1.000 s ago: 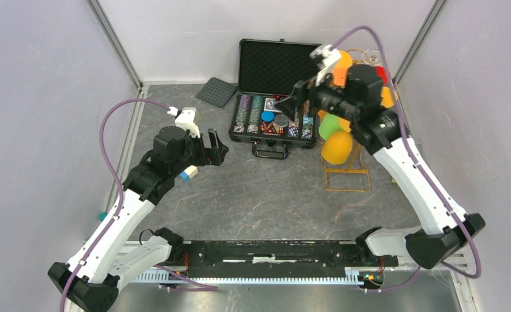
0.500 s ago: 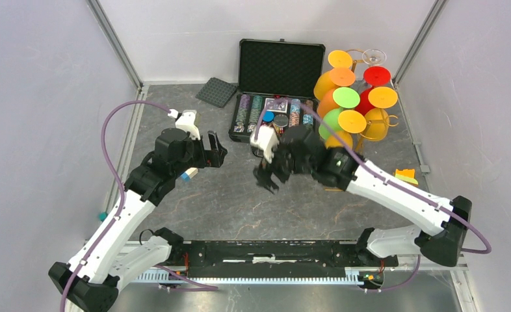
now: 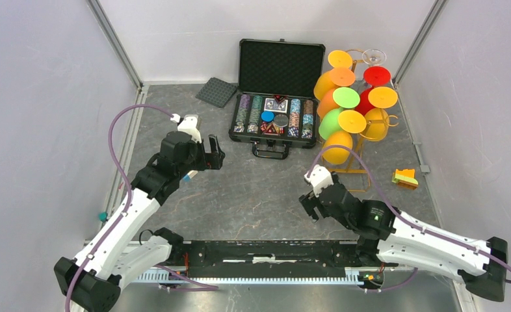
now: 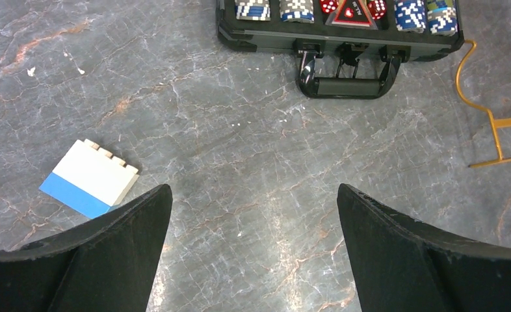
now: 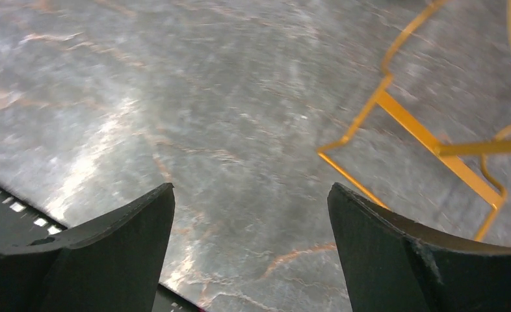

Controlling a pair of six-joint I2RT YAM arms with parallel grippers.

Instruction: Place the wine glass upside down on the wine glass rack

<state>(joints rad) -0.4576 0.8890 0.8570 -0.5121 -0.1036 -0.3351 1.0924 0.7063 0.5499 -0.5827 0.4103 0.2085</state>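
The gold wire wine glass rack (image 3: pixel 357 123) stands at the back right, its rectangular base (image 3: pixel 348 173) on the table. Several coloured wine glasses hang upside down on it, among them a yellow one (image 3: pixel 338 147) and a green one (image 3: pixel 331 122). My right gripper (image 3: pixel 310 207) is low, near the table's front and left of the rack's base, open and empty. In the right wrist view the gold base (image 5: pixel 422 140) lies ahead and to the right of the right gripper (image 5: pixel 249 208). My left gripper (image 3: pixel 215 153) hovers at mid-left, open and empty; in its wrist view the left gripper (image 4: pixel 253 214) shows only bare table between its fingers.
An open black case of poker chips (image 3: pixel 275 97) sits at the back centre, its handle (image 4: pixel 344 83) facing me. A grey foam pad (image 3: pixel 216 91) lies to its left. A blue-and-white brick (image 4: pixel 87 179) lies by the left gripper. A small orange block (image 3: pixel 405 177) lies right of the rack.
My right arm has swung away from the rack, down across the table's middle to the near edge, jaws open and empty. The left arm has barely moved.
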